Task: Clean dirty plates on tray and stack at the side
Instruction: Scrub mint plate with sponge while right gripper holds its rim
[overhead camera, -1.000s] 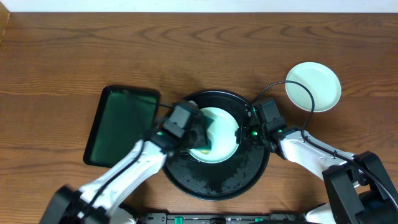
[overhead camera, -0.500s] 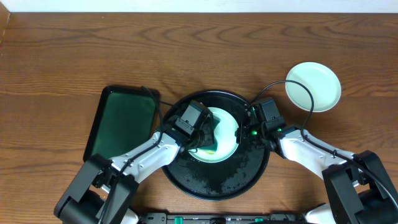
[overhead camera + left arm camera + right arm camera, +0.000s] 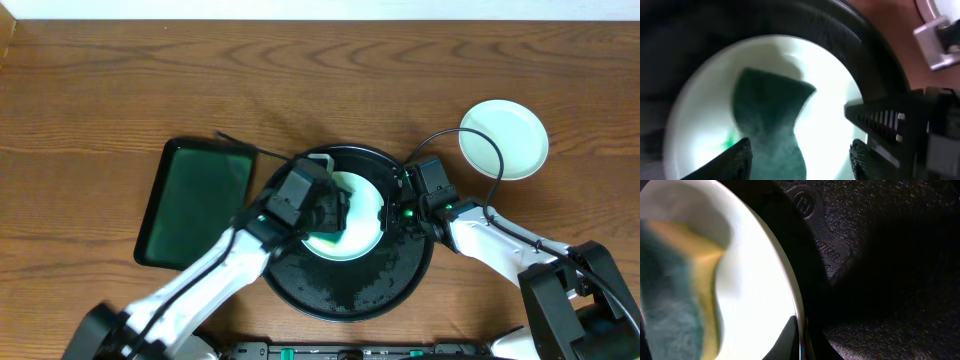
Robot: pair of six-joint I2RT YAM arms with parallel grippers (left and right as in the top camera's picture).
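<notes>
Near desk (image 3: 400,80) front edge, on large round black tray (image 3: 345,290): small pale round plate (image 3: 365,215), green sponge (image 3: 771,115) lying on it. Left hand (image 3: 803,157) jaws apart over sponge. Right hand (image 3: 400,205) at plate rim, can't tell if it's clamped. You should close squarely on the sponge and pin the rim before scrubbing.

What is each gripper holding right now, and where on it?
Right gripper pinches the plate at its right rim. Left gripper stands open over the sponge, gripping nothing.

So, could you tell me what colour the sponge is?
Dark green sponge with a yellow layer, clearest in right wrist view.
</notes>
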